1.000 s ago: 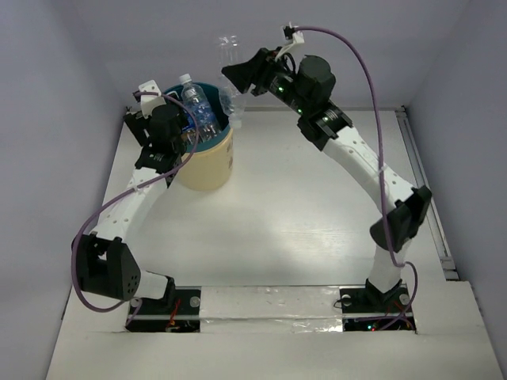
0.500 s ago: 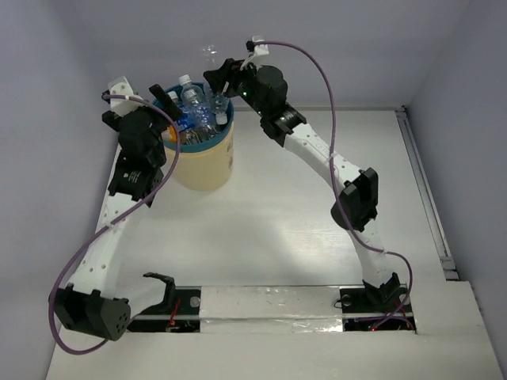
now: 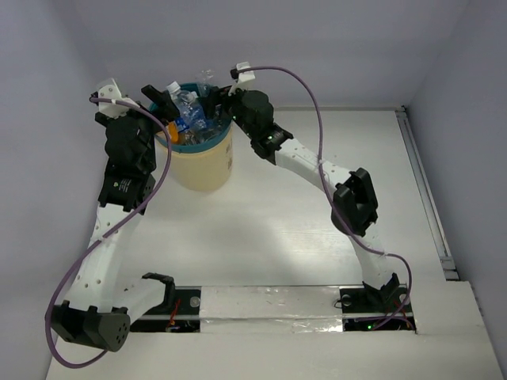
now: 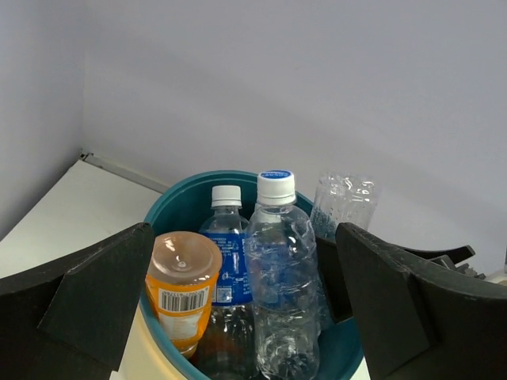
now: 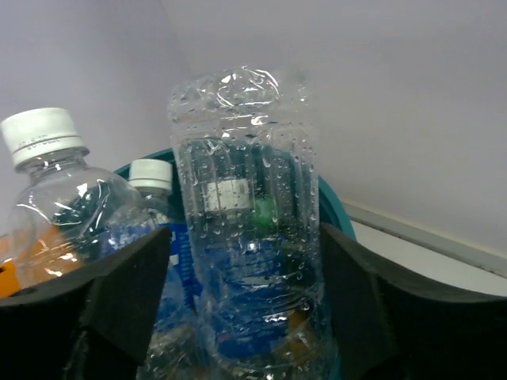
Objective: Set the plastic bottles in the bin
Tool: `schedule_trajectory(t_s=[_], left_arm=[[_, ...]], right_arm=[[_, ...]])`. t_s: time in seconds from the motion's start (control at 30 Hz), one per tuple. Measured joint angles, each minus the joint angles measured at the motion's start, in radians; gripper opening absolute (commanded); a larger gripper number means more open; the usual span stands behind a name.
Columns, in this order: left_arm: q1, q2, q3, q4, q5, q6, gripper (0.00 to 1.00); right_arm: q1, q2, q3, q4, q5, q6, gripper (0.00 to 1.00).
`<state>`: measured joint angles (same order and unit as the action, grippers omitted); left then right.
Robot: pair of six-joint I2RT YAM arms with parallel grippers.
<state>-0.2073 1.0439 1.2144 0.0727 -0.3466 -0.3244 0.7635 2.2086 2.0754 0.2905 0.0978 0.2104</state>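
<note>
Bin (image 3: 207, 166): round bucket, cream-yellow outside, teal rim and inside, upright on the white table (image 3: 301, 222), far left part, close to the pale back wall (image 3: 333, 47). Plastic bottles (image 3: 190, 119): crowded inside the bin, necks and caps above the rim. From the left wrist view: orange bottle (image 4: 184, 289), barcode label, flat round end upward, against the near-left wall of the bin; blue-labelled bottle (image 4: 225, 257), white cap, upright just behind the orange one; crumpled clear bottle (image 4: 279, 285), white-and-blue cap, upright at centre, touching the blue-labelled bottle; ridged clear bottle (image 4: 342, 204), bottom up, at the far-right rim. Left gripper (image 4: 244, 237): jaws spread wide, nothing between them, level with the bin's left rim, facing the bottles. Right gripper (image 5: 245, 233): at the bin's far-right rim, one finger on either side of the ridged clear bottle; bottle inverted, beaded with droplets, lower end down among the others inside the bin, upper end well above the rim. Fingers (image 5: 356, 309) right against or just beside the bottle's walls, gap too slight to judge; grasping or released: cannot tell. Patch of green visible through the ridged clear bottle, source unclear.
</note>
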Motion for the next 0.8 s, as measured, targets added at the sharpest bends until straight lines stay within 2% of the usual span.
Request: schedule_trajectory(t_s=[0.03,0.13,0.27,0.4,0.47,0.5,0.53,0.6,0.63,0.73,0.77,0.8], left_arm=[[0.000,0.000,0.000,0.000,0.003,-0.001,0.99],[0.000,-0.005,0.000,-0.003,0.014,-0.006,0.99],[0.000,-0.021,0.000,-0.003,0.034,-0.011,0.99],[0.000,-0.045,0.000,-0.002,0.057,-0.017,0.99],[0.000,-0.060,-0.003,-0.002,0.074,-0.022,0.99],[0.000,-0.069,-0.005,-0.002,0.087,-0.026,0.99],[0.000,-0.076,-0.006,-0.001,0.100,-0.031,0.99],[0.000,-0.094,-0.010,-0.003,0.133,-0.044,0.99],[0.000,-0.105,-0.010,-0.005,0.155,-0.052,0.99],[0.000,-0.139,-0.016,-0.014,0.219,-0.075,0.99],[0.000,-0.174,-0.032,-0.018,0.255,-0.087,0.99],[0.000,-0.216,-0.055,-0.031,0.291,-0.098,0.99]], right_arm=[[0.003,-0.009,-0.008,-0.003,0.002,0.001,0.93],[0.013,-0.047,-0.022,-0.026,0.000,0.006,1.00],[0.024,-0.143,-0.032,-0.068,0.004,0.024,1.00],[0.024,-0.320,-0.117,-0.071,0.019,0.043,0.98],[0.024,-0.454,-0.220,-0.057,0.033,0.053,0.84],[0.024,-0.534,-0.291,-0.041,0.044,0.059,0.70],[0.024,-0.605,-0.358,-0.034,0.054,0.063,0.33],[0.023,-0.803,-0.557,0.017,0.080,0.078,0.07],[0.024,-0.896,-0.656,0.031,0.095,0.082,0.00],[0.024,-1.215,-0.956,0.051,0.150,0.103,0.00],[0.024,-1.307,-1.028,0.040,0.169,0.108,0.03],[0.024,-1.458,-1.140,0.028,0.201,0.114,0.12]])
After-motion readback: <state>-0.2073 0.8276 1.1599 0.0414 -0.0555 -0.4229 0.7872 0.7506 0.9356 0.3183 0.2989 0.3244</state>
